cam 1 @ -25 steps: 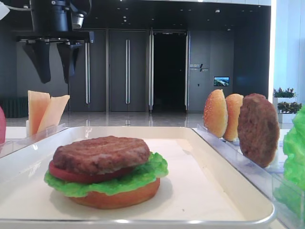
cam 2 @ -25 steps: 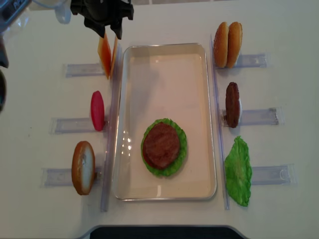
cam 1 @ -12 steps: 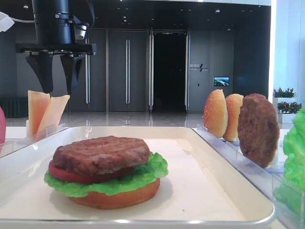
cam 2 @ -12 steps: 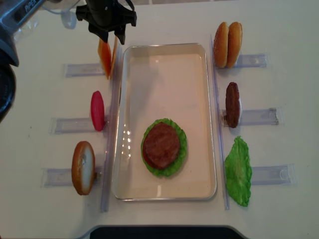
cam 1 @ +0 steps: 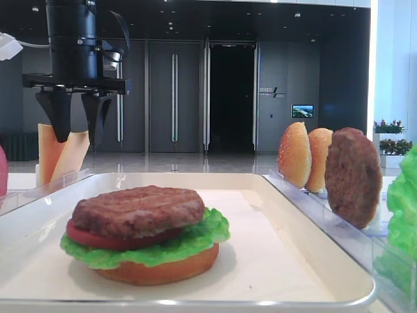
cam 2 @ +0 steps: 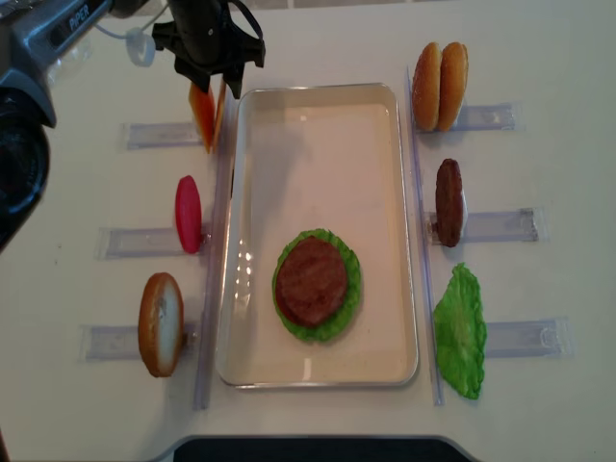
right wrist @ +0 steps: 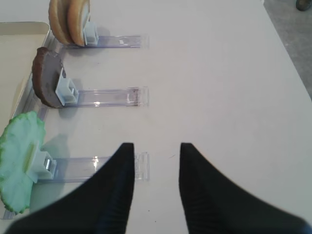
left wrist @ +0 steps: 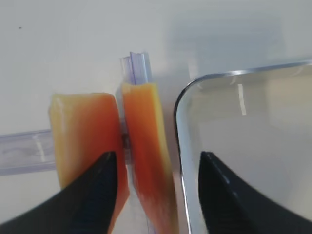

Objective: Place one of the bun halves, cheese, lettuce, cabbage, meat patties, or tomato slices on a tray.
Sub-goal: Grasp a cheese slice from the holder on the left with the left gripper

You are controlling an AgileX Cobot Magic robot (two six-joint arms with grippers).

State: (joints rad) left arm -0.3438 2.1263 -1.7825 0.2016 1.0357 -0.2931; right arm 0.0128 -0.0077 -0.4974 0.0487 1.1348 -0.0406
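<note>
Orange cheese (left wrist: 146,161) slices stood upright in their clear holder (cam 2: 164,134) just beside the tray (cam 2: 318,93); the left gripper (left wrist: 155,187) hung with jaws released astride one slice, right gripper (right wrist: 156,187) likewise spread over the bench (right wrist: 219,87)

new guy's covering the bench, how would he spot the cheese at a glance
Start at the white tray and go to its far left corner. Just outside it two cheese slices stand on edge in a clear holder, under the open left gripper. They are the only thin, pale orange squares; everything else is round or green.
</note>
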